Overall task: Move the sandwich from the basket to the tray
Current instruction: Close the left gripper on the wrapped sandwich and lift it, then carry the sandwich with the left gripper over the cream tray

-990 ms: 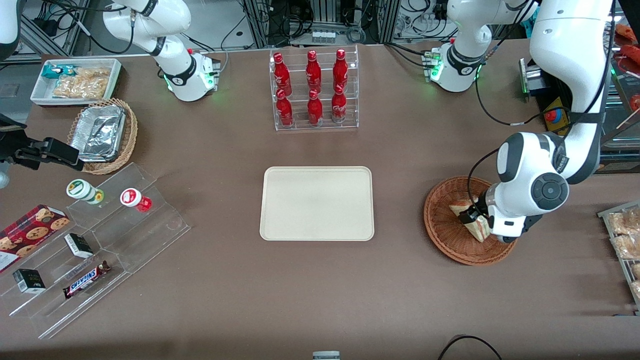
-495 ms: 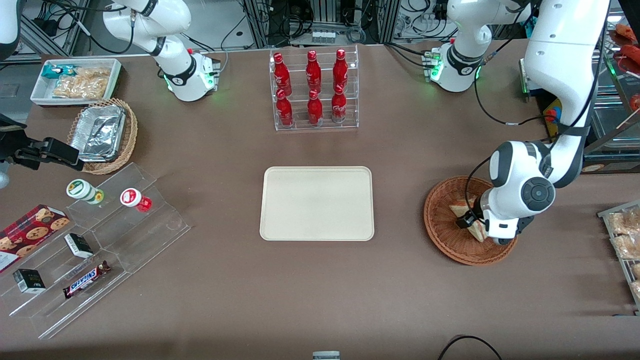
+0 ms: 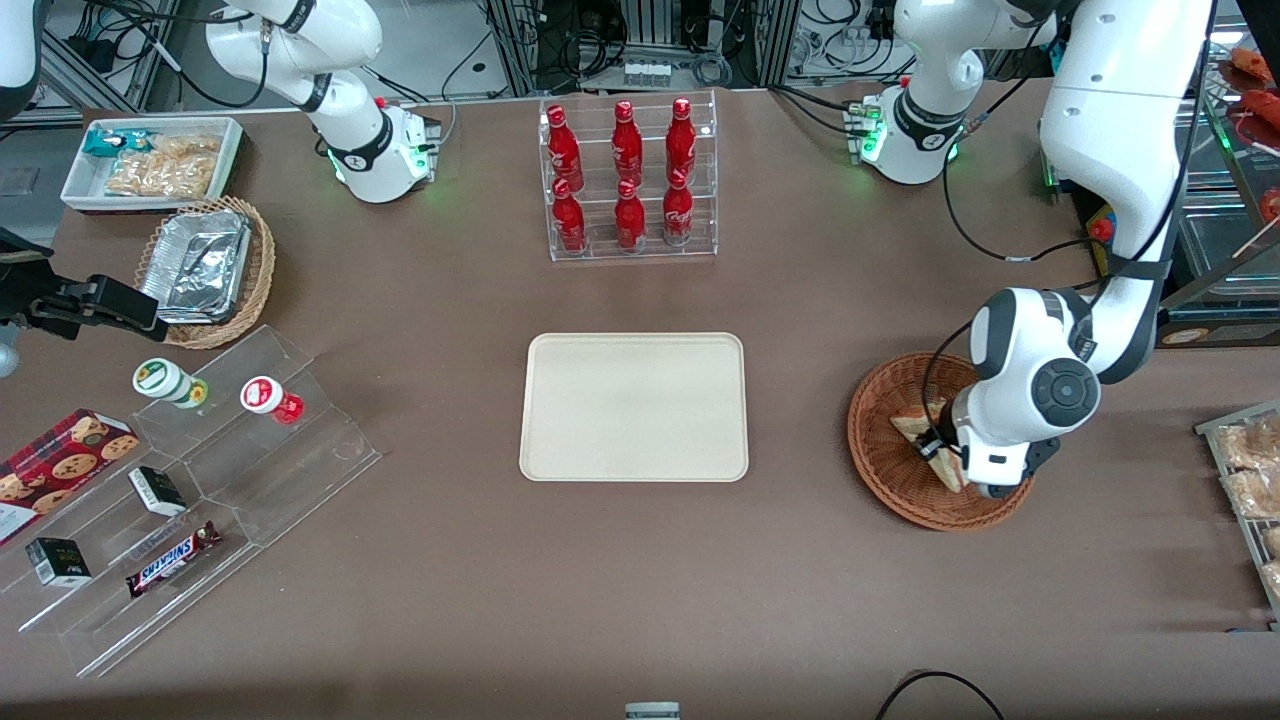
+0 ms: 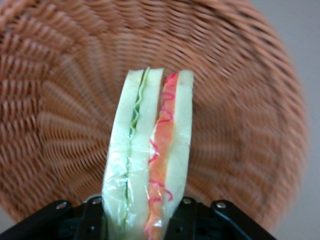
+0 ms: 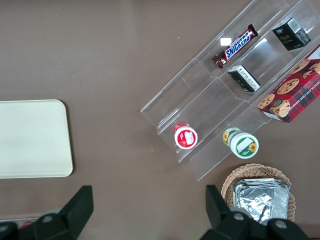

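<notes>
The sandwich (image 4: 150, 150), a clear-wrapped white-bread wedge with green and orange-red layers, stands on edge between the black fingers (image 4: 187, 217) of my left gripper (image 4: 142, 220), which is closing on it. The reddish-brown wicker basket (image 4: 240, 100) fills the wrist view beneath it. In the front view the gripper (image 3: 940, 450) is over the basket and the sandwich (image 3: 915, 424) in it, partly hidden by the arm's wrist. The cream tray (image 3: 634, 406) lies flat at the table's middle, with nothing on it, toward the parked arm's end from the basket.
A clear rack of red bottles (image 3: 630, 180) stands farther from the front camera than the tray. A stepped acrylic shelf with snacks (image 3: 200, 470), a foil container in a light wicker basket (image 3: 205, 270) and a white bin (image 3: 150, 160) sit at the parked arm's end. Bagged pastries (image 3: 1245, 470) lie beside the basket.
The left arm's wrist has come down, and its gripper, open before, is closing on the sandwich, which is still in the basket. Nothing else has moved.
</notes>
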Motion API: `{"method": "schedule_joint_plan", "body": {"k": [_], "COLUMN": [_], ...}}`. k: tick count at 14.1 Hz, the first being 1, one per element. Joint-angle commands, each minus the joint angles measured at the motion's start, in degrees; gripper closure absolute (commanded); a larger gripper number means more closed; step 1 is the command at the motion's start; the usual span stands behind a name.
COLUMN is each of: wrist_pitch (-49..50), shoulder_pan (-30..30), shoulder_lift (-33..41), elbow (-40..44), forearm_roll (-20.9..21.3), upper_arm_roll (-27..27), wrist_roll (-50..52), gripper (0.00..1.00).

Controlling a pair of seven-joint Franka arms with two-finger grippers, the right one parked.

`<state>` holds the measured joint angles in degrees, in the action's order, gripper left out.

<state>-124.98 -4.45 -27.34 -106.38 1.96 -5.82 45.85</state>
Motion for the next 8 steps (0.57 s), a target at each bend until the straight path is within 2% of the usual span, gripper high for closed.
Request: {"method": "schedule_joint_plan", "body": {"k": [1,4,8], "wrist_pitch": [8.68,10.2,10.02], "shoulder_pan": [-7.73,-16.35,-27.43], "shoulder_lift": [0.53,-2.44,-12.71], "elbow": [7.12,14.07,26.62], "forearm_roll": [0.68,0.59,0.15], "upper_arm_roll": [0.46,0.38,0.29], "wrist_roll": [1.43,1.52,3.09], "gripper": [0.81,0.78,0.78]}}
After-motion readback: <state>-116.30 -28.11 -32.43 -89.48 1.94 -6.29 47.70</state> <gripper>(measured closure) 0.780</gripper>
